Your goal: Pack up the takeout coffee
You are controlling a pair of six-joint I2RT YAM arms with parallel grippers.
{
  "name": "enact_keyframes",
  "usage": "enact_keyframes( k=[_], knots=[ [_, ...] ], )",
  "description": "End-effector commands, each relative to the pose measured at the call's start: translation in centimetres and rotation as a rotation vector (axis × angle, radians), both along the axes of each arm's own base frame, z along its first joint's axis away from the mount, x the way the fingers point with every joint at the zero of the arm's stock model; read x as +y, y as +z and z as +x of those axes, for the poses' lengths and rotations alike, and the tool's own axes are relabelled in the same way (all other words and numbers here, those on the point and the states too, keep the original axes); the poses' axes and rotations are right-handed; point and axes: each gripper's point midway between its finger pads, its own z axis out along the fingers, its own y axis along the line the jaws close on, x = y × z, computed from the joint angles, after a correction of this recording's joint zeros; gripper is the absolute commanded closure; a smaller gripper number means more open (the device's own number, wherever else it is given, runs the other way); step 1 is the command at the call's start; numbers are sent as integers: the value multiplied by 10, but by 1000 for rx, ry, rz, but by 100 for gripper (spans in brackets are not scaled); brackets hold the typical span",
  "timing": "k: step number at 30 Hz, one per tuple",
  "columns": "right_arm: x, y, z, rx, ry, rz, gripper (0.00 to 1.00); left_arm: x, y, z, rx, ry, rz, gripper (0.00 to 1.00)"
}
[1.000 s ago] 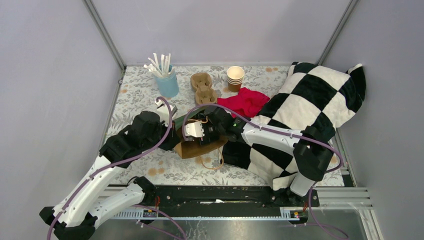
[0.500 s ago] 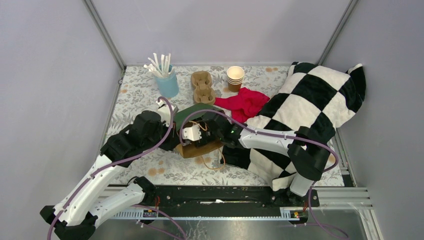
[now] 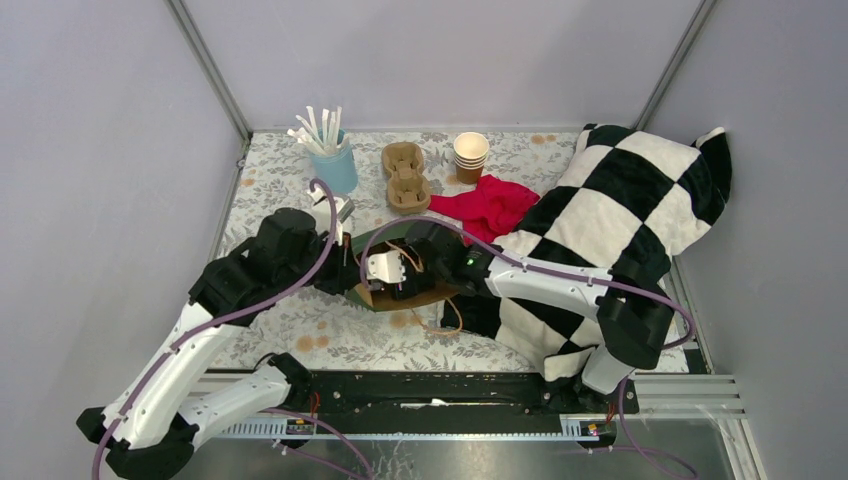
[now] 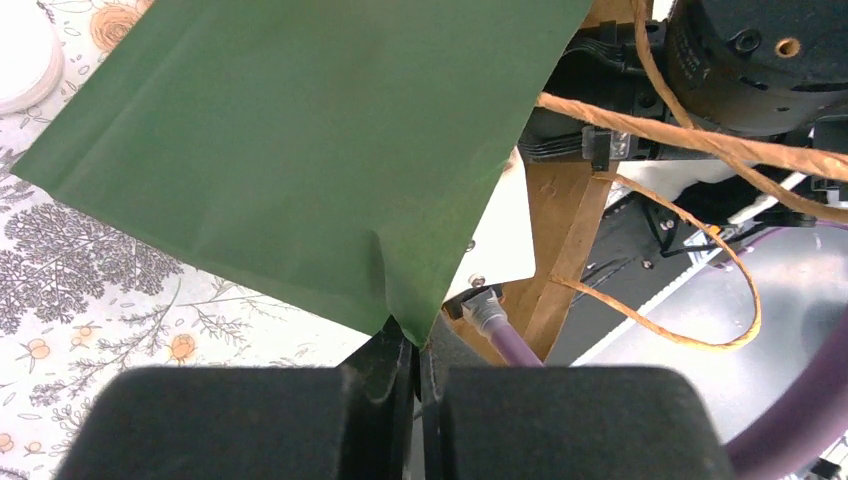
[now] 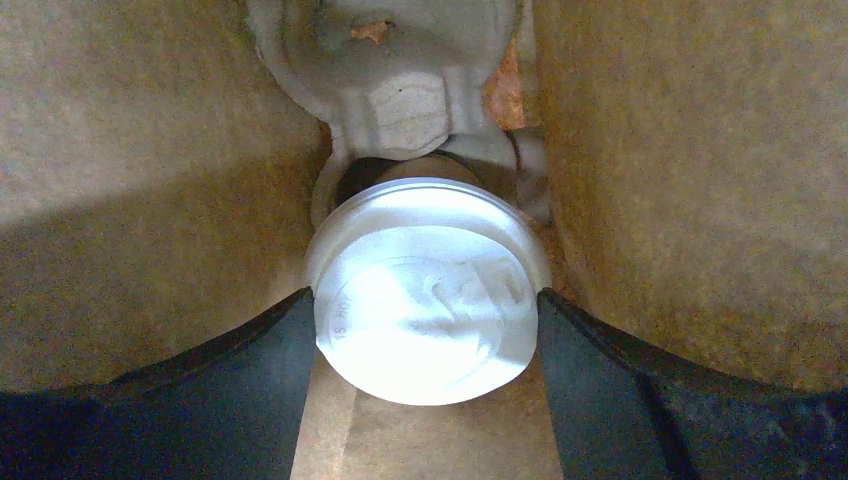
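Observation:
The takeout coffee [image 5: 428, 290], a brown cup with a white lid, lies inside the paper bag [image 3: 388, 236], which is green outside and brown inside. The cup's base rests against a grey pulp carrier [image 5: 385, 70] deeper in the bag. My right gripper [image 5: 428, 330] reaches into the bag's mouth with its black fingers [image 5: 250, 370] pressed on both sides of the lid; in the top view only its fingers are hidden by the bag. My left gripper [image 4: 420, 345] is shut on the bag's green edge [image 4: 300, 150]; it also shows in the top view [image 3: 345, 270].
The bag's twine handles [image 3: 447, 320] trail toward the front. At the back stand a blue cup of white sticks [image 3: 335, 165], a second pulp carrier [image 3: 405, 175] and a stack of lidless paper cups [image 3: 470, 155]. A red cloth [image 3: 490, 203] and a checkered pillow [image 3: 620, 210] lie right. A loose white lid [image 4: 20, 55] lies left.
Both arms and the bag have shifted a little. The bag's green side now shows more from above, and the right gripper sits deeper in its mouth.

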Motion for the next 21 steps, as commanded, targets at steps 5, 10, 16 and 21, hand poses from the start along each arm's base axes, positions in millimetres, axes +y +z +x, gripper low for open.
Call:
enact_keyframes(
  k=[5,10,16,21],
  knots=[
    [-22,28,-61,291,61,-91,50,-11,29,-11,115,25,-72,97],
    [-36,31,-84,419,70,-153,50,-14,29,-16,207,61,-79,97],
    [-36,22,-101,560,49,-203,50,-10,16,-16,301,135,-39,92],
    [-27,8,-101,604,43,-226,49,-1,8,-13,347,212,24,91]
  ],
)
